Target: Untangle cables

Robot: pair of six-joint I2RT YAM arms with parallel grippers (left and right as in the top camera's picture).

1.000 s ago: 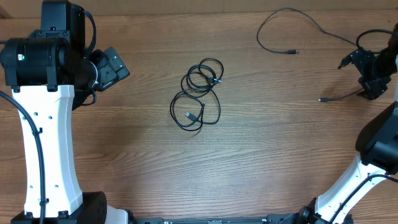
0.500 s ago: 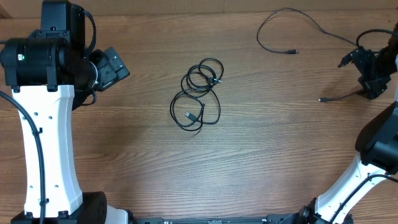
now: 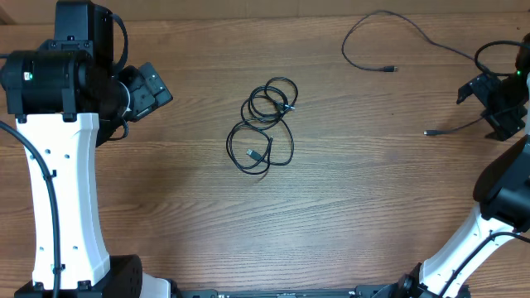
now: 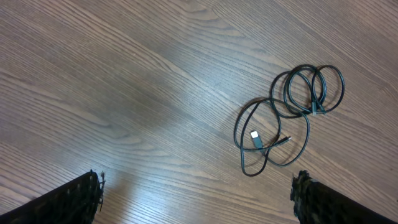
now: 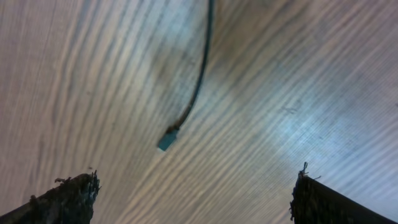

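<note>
Cables (image 4: 287, 115) coiled in tangle ahead of left gripper (image 4: 196, 193), jaws apart, empty, poised to pick. Loose strand (image 5: 200, 74) below right gripper (image 5: 193, 199), jaws apart; lies well clear of tangle, likely already separated.

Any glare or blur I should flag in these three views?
Overhead: sharp and evenly lit, coiled cables crisp. Left wrist: in focus, with a pale glare patch on the table left of them. Right wrist: soft and streaky, the loose cable end blurred, a bright glare spot to its right.
</note>
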